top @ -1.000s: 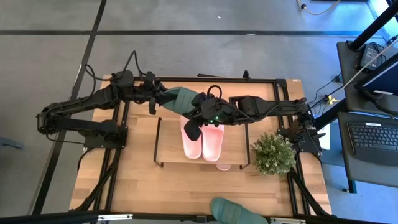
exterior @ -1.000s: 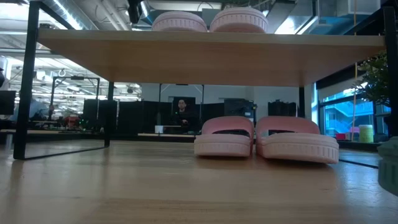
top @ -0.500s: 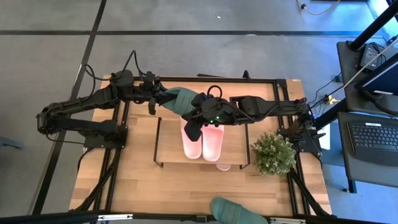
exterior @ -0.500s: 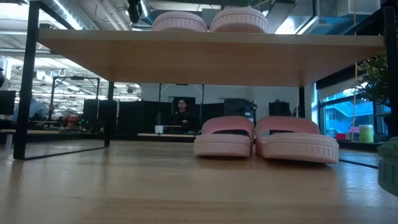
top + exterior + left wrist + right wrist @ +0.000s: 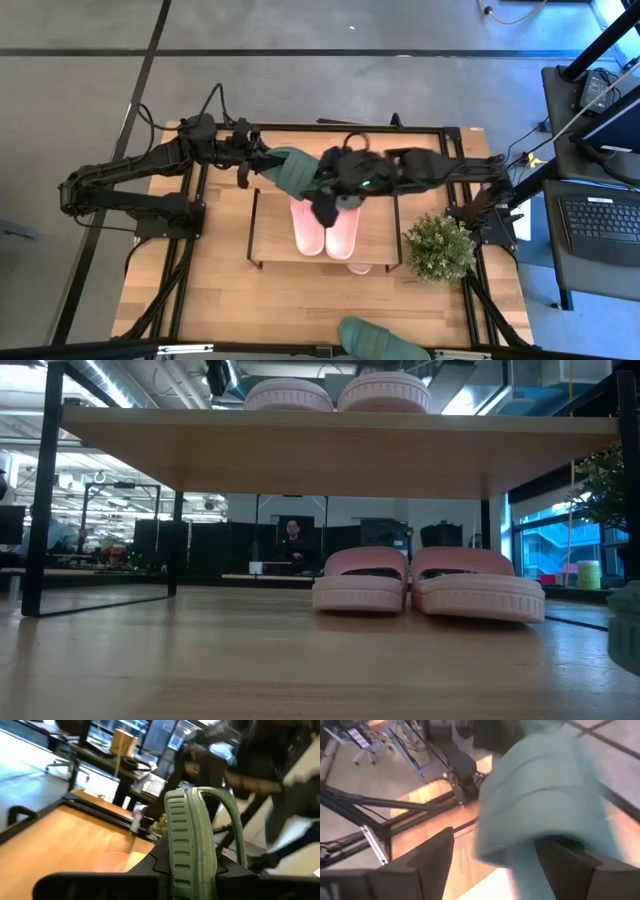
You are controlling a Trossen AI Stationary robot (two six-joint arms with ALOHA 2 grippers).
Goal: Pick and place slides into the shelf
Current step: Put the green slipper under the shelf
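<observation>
A dark green slide point(image 5: 293, 170) hangs above the far edge of the shelf point(image 5: 272, 232), with my left gripper point(image 5: 262, 166) shut on it. My right gripper point(image 5: 325, 203) stands open at the slide's other end; in the right wrist view its fingers flank the slide point(image 5: 545, 790), and I cannot tell if they touch it. One light pink pair point(image 5: 326, 228) rests sole-down on the shelf's top board point(image 5: 330, 450). Another pink pair point(image 5: 430, 590) stands on the table under it. A second green slide point(image 5: 375, 340) lies at the table's near edge. My left gripper pinches one end of the green slide's sole point(image 5: 192, 867) between its two fingers, coming level from the table's left. The slide sticks out ahead of the fingers, turned on its edge, with the ribbed tread point(image 5: 187, 830) facing the wrist camera. It is lifted clear of the shelf.
A potted green plant point(image 5: 440, 248) stands on the table right of the shelf. The shelf's thin black legs point(image 5: 35, 520) rise at its corners. Black frame rails point(image 5: 190, 250) run along the table's sides. Bare wood lies between the shelf and the near edge.
My right gripper has opened, let go of the green slide and drawn a little toward the table's right. The slide stays in my left gripper, still lifted clear above the shelf's far edge.
</observation>
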